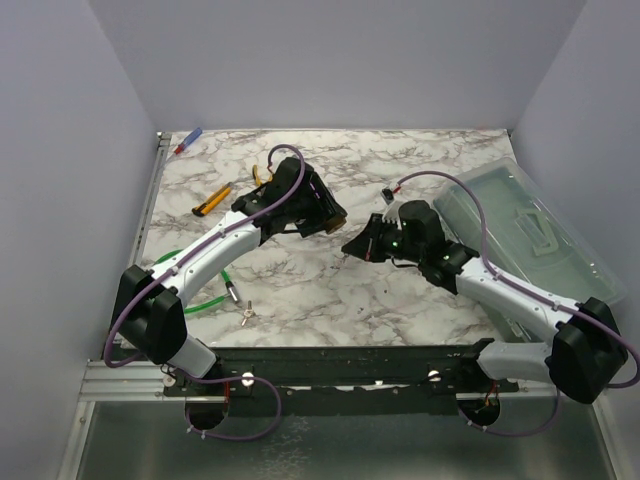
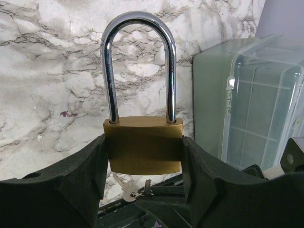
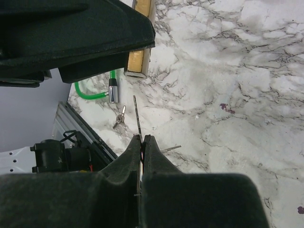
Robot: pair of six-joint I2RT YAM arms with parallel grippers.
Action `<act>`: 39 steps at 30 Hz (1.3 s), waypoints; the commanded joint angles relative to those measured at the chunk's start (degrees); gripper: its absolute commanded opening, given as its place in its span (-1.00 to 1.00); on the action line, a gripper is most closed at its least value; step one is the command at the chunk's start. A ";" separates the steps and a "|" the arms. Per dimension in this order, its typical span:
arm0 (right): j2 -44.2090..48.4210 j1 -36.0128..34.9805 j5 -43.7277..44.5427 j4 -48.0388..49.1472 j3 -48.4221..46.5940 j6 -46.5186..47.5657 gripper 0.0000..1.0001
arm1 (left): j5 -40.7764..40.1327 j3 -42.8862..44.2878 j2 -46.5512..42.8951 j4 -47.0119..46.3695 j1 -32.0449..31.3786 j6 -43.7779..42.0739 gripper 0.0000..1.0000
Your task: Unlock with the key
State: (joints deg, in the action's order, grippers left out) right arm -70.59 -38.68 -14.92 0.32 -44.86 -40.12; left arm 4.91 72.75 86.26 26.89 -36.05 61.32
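A brass padlock with a closed chrome shackle is clamped by its sides between my left gripper's fingers, above the middle of the table. In the top view the left gripper faces the right gripper. My right gripper is shut on the key, seen edge-on. The key's tip points at the padlock's underside and stops a short gap away from it. A second key on the same ring sticks out sideways.
A clear plastic bin with its lid lies at the right. A green cable lock and small loose keys sit near the left arm. A yellow utility knife and a marker lie at the back left.
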 commanded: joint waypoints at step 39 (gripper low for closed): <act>-3.49 -0.17 1.88 1.56 -4.35 2.50 -0.99 | 2.40 -0.92 -3.29 -5.09 0.11 2.50 -1.00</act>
State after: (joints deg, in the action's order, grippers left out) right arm -73.12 -38.68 -14.44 0.99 -47.18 -38.87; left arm 6.00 71.75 86.24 25.74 -36.05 62.15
